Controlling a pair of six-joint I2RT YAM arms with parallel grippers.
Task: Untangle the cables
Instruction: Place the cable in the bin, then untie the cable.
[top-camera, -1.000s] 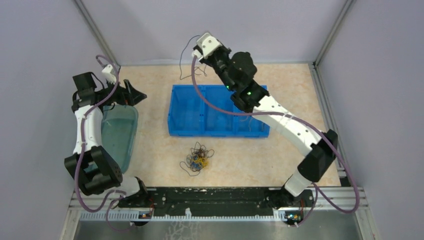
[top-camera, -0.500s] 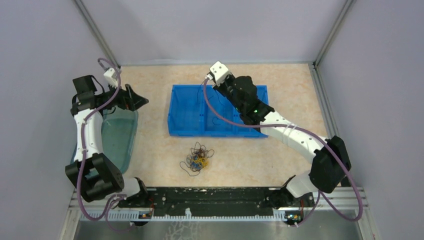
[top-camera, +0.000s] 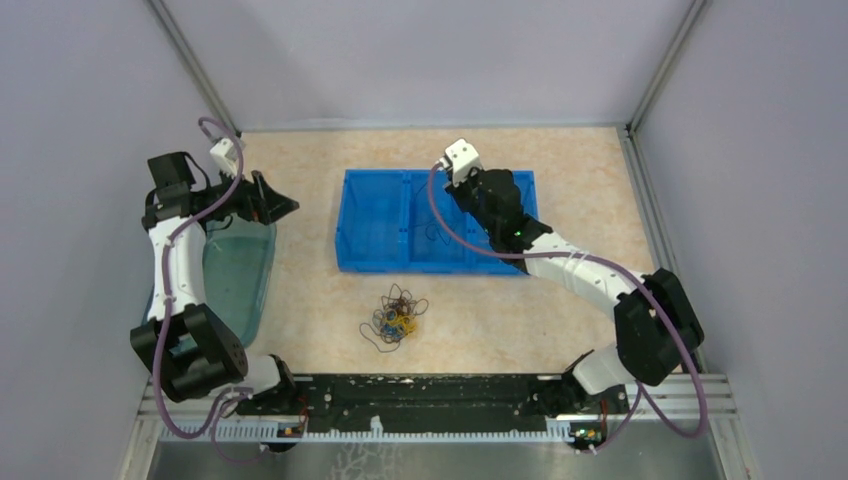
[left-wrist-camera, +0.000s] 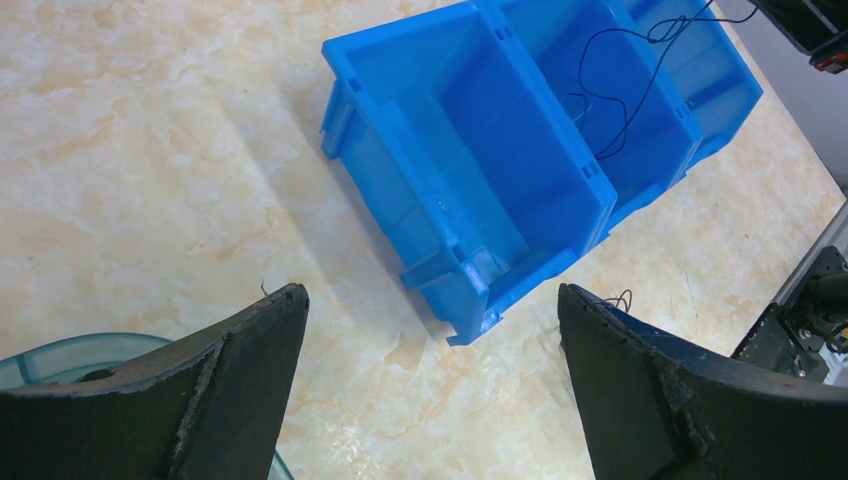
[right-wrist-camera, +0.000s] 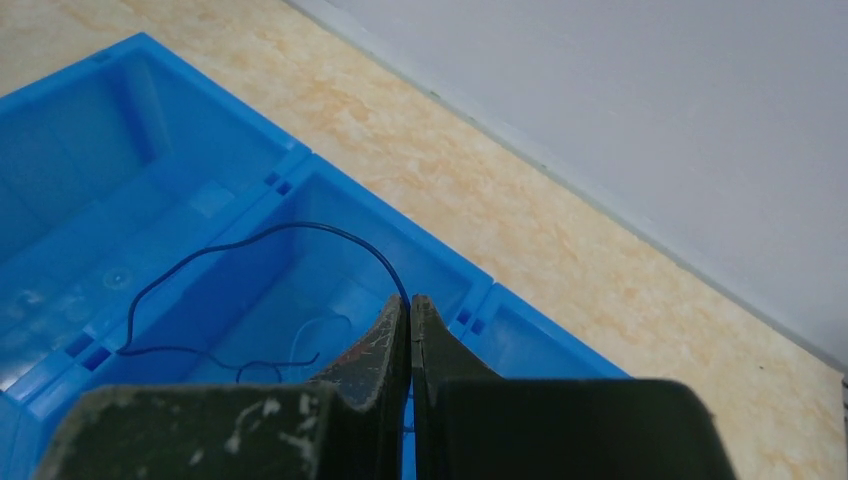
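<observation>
The tangle of cables (top-camera: 396, 317), black, blue and yellow-orange loops, lies on the table in front of the blue bin (top-camera: 372, 232). My right gripper (top-camera: 446, 187) is over the bin's middle compartment. In the right wrist view it (right-wrist-camera: 410, 300) is shut on one thin dark blue cable (right-wrist-camera: 280, 232), which arcs down into that compartment. The same cable shows in the left wrist view (left-wrist-camera: 620, 90). My left gripper (top-camera: 278, 200) is open and empty, left of the bin. In its wrist view (left-wrist-camera: 430, 290) it hangs above bare table near the bin's corner (left-wrist-camera: 470, 320).
A translucent teal tub (top-camera: 240, 270) sits under the left arm; its rim shows in the left wrist view (left-wrist-camera: 60, 355). A pale thin wire (right-wrist-camera: 320, 325) lies on the bin floor. Walls close the back and sides. A black rail (top-camera: 420, 390) runs along the near edge.
My right arm has come down and to the right, carrying the dark cable from high over the bin's back-left corner into the middle compartment. The left arm has barely moved.
</observation>
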